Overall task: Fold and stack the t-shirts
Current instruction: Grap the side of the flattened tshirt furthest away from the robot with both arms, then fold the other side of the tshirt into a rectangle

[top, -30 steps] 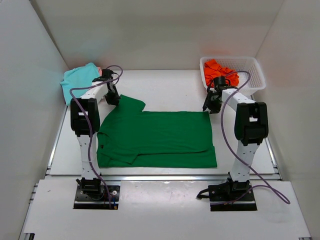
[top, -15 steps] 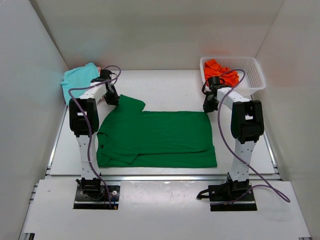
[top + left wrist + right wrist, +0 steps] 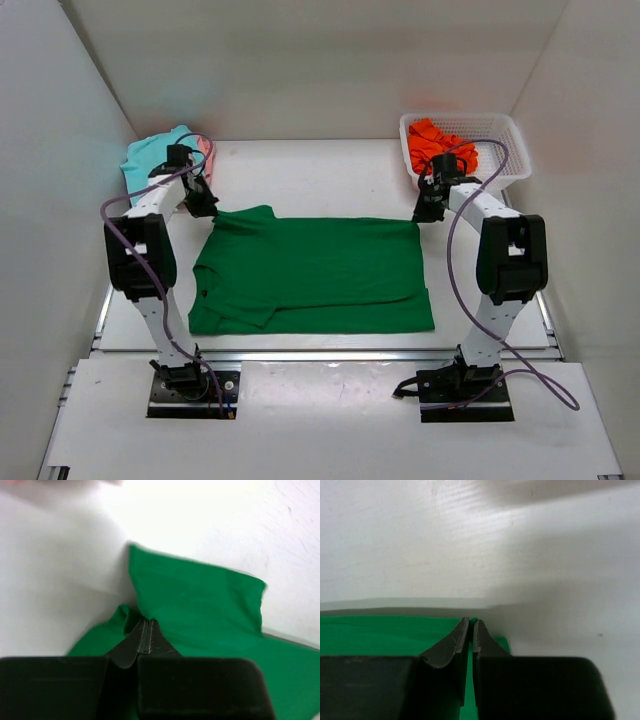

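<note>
A dark green t-shirt [image 3: 315, 275] lies spread on the white table, its near sleeve folded in. My left gripper [image 3: 206, 207] is shut on the shirt's far-left corner; in the left wrist view the cloth [image 3: 200, 600] bunches at the gripper [image 3: 146, 622]. My right gripper [image 3: 426, 212] is shut on the far-right corner, green cloth [image 3: 385, 632] pinched at the gripper [image 3: 471, 622]. A teal t-shirt [image 3: 152, 160] with a pale pink one [image 3: 205, 150] beside it sits at the back left. A bright orange t-shirt [image 3: 438, 145] lies in the basket.
The white mesh basket [image 3: 505, 135] stands at the back right corner by the wall. White walls close the table on three sides. The table's front metal rail [image 3: 320, 353] runs just beyond the arm bases.
The right gripper has shut on the shirt's far-right corner. The left gripper has pulled its corner leftward, drawing the far edge of the green shirt out straighter.
</note>
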{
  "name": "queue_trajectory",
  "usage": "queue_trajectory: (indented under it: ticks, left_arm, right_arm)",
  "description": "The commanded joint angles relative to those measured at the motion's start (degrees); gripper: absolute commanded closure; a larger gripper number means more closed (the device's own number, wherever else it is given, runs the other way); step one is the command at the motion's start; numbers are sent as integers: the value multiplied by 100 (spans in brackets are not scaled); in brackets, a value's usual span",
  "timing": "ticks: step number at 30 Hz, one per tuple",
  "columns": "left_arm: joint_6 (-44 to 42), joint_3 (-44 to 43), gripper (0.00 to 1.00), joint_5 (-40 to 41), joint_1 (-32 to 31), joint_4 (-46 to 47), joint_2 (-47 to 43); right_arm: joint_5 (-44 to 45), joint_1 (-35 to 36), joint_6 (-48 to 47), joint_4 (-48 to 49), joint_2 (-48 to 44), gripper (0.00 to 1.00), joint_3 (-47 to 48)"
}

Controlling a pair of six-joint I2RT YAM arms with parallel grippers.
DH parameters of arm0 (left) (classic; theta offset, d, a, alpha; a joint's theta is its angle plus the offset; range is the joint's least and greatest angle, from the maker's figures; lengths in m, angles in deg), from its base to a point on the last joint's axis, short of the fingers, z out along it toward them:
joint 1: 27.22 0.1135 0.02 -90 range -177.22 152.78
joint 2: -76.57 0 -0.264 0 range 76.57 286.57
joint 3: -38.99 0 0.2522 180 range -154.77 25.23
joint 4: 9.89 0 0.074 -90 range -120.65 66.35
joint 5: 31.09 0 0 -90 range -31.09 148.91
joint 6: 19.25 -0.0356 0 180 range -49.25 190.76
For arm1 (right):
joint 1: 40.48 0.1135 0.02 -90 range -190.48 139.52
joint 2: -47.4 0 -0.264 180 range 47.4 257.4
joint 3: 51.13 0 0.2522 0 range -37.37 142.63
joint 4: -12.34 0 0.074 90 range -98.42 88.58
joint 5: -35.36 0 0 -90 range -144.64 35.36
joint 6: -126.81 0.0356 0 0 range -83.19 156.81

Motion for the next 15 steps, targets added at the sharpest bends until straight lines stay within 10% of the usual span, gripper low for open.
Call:
queue_trajectory:
  ticks: [1,15]
  left_arm:
    - [-48,438,100,-276,-27,224,-823]
    - [-56,2757,100,-145,-423,111,-3046]
  right_arm:
    - [-255,-27,-125,353,-604,100,-450]
    - [-660,8,-186,670,-2643,100,-2709]
